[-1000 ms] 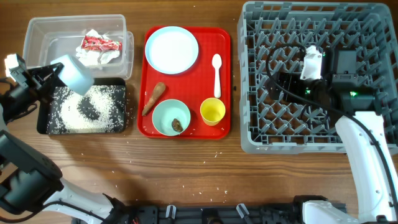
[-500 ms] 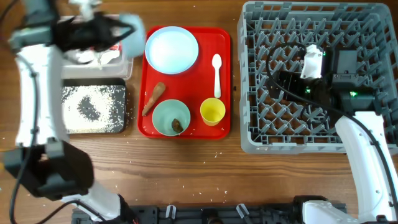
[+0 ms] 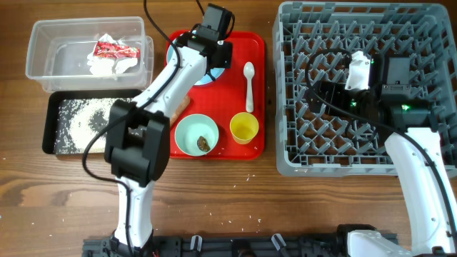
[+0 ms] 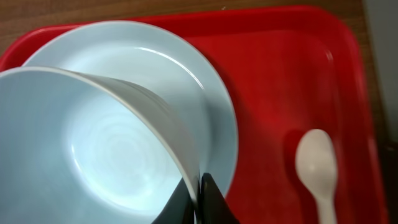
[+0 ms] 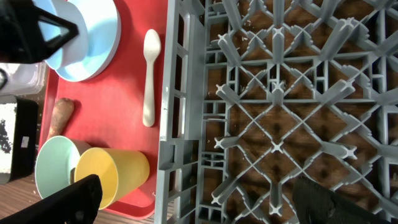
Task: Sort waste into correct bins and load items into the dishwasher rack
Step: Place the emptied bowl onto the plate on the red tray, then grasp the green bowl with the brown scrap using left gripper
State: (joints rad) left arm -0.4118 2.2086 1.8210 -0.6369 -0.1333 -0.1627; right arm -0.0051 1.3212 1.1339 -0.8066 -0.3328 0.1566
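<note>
Overhead, left arm (image 3: 178, 82): reached across the red tray (image 3: 257, 143), with its end over the tray's far half.
Overhead, right arm (image 3: 418, 171): stretched over the rack (image 3: 343, 168), which stood just right of the red tray.
Overhead, clear tub (image 3: 39, 64): sat at the far left of the surface (image 3: 300, 207) and held the wrapper (image 3: 114, 48) and the tissue (image 3: 107, 66).
Overhead, black tray (image 3: 48, 132): lay just beside the tub, with rice (image 3: 89, 118) spread inside it; a few grains lay loose on the surface.
Overhead, teal bowl (image 3: 193, 132): stood upright on the red tray's near side with the food lump (image 3: 205, 143) inside.
Overhead, yellow cup (image 3: 244, 128): stood upright just beside the teal bowl.
Overhead, spoon (image 3: 248, 80): lay on the red tray beyond the cup.
Left wrist, left pincer (image 4: 200, 190): was clenched on the rim of the white bowl (image 4: 87, 143).
Left wrist, white bowl: was tilted over the plate (image 4: 193, 74); I could not tell whether they touched.
Left wrist, plate: lay flat on the red tray, partly covered by the bowl, with the spoon apart to its right.
Right wrist, right pincer (image 5: 196, 190): was released, jaws spread wide with nothing between them, above the rack's grid near its tray-side wall.
Right wrist, stick (image 5: 60, 115): lay on the red tray between the plate and the teal bowl.
</note>
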